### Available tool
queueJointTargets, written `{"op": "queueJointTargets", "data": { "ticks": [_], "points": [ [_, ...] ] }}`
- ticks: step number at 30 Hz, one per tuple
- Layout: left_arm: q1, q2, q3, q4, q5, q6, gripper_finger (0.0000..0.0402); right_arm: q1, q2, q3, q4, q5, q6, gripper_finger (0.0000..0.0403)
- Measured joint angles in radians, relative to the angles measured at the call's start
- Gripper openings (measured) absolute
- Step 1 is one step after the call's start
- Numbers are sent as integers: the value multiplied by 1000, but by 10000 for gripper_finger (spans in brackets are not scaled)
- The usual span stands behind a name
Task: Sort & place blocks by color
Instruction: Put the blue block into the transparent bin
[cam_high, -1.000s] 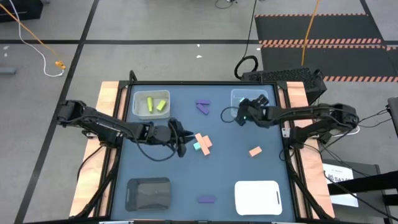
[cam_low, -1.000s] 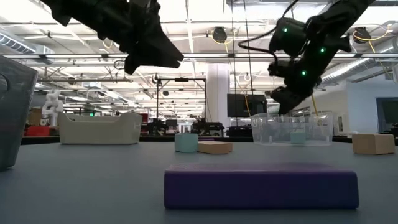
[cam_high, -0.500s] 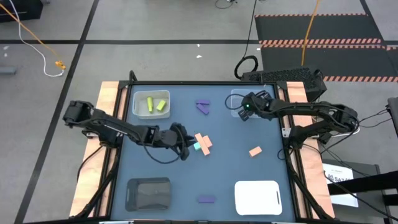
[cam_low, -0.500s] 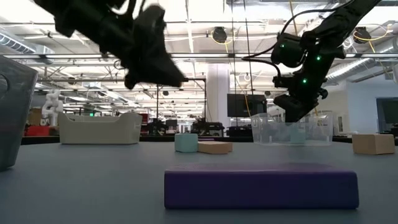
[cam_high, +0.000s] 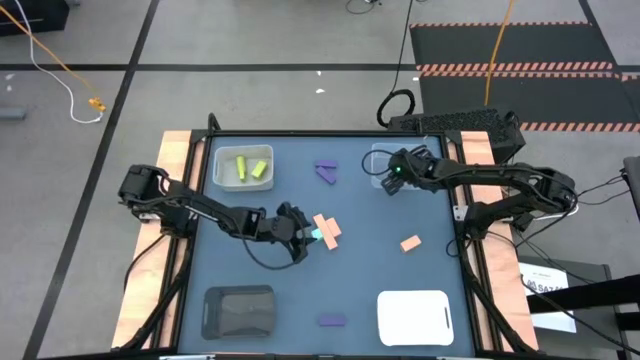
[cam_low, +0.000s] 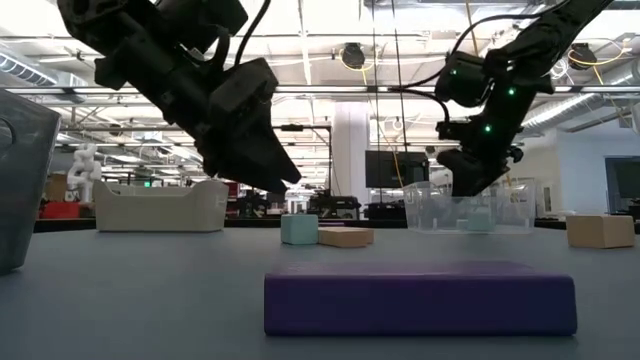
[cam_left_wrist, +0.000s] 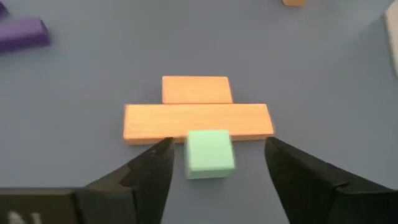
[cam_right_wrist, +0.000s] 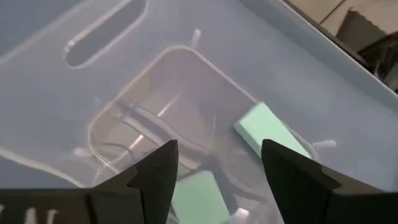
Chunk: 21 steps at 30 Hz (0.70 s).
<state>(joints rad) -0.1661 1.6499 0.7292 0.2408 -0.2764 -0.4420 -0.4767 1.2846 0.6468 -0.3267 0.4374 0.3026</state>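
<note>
High view shows your left end effector (cam_high: 303, 238) has dropped lower since a second ago, and now sits just beside the mint cube (cam_high: 316, 236). Left wrist view confirms it: the fingers (cam_left_wrist: 149, 171) are spread wide with nothing held, and the mint cube (cam_left_wrist: 209, 153) lies between them, touching the near side of the long salmon bar (cam_left_wrist: 198, 121). I judge this a lined-up approach to a pick of the mint cube, grasp not yet made.

Your right end effector (cam_high: 393, 181) has stayed in the same interval over the clear tray (cam_high: 380, 152), near its edge. Right wrist view shows the right end effector (cam_right_wrist: 214, 165) open and empty, with two mint blocks (cam_right_wrist: 268, 129) lying in the tray below. I judge the mint group part-filled there, awaiting the cube.

Orientation: the long salmon bar runs crosswise to the left end effector's approach, its long axis parallel to the line between the fingertips. A shorter salmon block (cam_left_wrist: 196, 89) lies against its far side, parallel. The mint cube has no long axis; its faces sit square to the bar. Risk noted: closing may nudge the bar, as cube and bar are in contact.
</note>
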Motion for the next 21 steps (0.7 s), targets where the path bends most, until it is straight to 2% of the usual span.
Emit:
{"op": "queueJointTargets", "data": {
  "ticks": [3, 7, 11, 17, 21],
  "points": [
    [0, 0, 0, -2, -66, 76, 275, 0, 0, 0, 28, -1, -1, 222],
    [-1, 0, 0, 3, -74, 145, 286, 0, 0, 0, 63, 2, -17, 222],
    [-17, 0, 0, 5, -74, 143, 287, 0, 0, 0, 92, 2, -39, 222],
    [-44, 89, 0, 104, -100, 155, 287, 0, 0, 0, 138, 2, -64, 222],
    [-46, 140, -2, 121, -172, 175, 287, 0, 0, 0, 135, 2, -64, 222]
  ]
}}
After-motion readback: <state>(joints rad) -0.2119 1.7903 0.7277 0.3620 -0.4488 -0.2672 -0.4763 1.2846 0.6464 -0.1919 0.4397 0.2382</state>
